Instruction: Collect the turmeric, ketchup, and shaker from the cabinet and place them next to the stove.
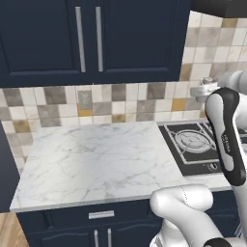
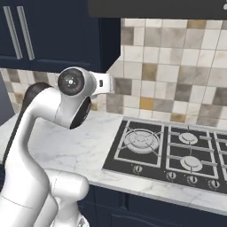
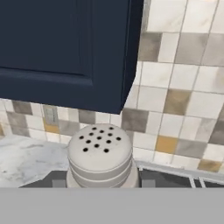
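Shaker (image 3: 100,154) sits gripped in the claw (image 3: 101,183), its perforated dome up. It hangs above the counter (image 1: 96,159) edge beside the stove (image 2: 168,150), below the closed cabinet (image 3: 61,48).

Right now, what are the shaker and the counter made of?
The shaker looks like pale grey-white ceramic or plastic with a matte finish: its domed top is smooth and dull, dotted with small dark holes. I can't tell which of the two. The counter looks like polished marble, or a marble-look slab: it is white with thin grey veins. Everything here is rendered, so these are guesses.
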Controlling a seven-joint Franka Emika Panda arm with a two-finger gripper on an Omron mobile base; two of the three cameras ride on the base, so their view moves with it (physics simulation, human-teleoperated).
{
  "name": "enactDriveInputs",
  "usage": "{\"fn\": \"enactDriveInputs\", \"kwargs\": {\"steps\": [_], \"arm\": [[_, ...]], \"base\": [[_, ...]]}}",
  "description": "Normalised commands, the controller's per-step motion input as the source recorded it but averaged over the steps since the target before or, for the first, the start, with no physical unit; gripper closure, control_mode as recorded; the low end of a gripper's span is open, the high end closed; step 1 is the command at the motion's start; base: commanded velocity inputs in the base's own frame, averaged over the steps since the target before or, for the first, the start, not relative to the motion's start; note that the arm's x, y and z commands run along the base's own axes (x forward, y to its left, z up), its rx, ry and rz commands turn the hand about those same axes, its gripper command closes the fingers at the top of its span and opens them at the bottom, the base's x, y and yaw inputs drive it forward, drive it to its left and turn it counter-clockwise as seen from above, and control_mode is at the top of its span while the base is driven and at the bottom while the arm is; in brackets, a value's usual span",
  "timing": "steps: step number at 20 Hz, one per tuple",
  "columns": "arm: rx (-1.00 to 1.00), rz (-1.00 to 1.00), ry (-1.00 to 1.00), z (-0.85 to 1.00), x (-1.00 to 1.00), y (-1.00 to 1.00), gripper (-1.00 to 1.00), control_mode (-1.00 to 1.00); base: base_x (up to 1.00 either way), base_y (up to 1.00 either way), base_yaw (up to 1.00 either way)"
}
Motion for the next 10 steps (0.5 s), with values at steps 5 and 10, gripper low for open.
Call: {"fn": "enactDriveInputs", "kwargs": {"steps": [5, 10], "arm": [[0.0, 0.26, 0.06, -1.0, 0.35, -0.26, 1.0, -1.0], [0.0, 0.33, 0.08, -0.91, 0.48, -0.18, 1.0, -1.0]], "base": [[0.0, 0.0, 0.0], [0.0, 0.0, 0.0]]}}
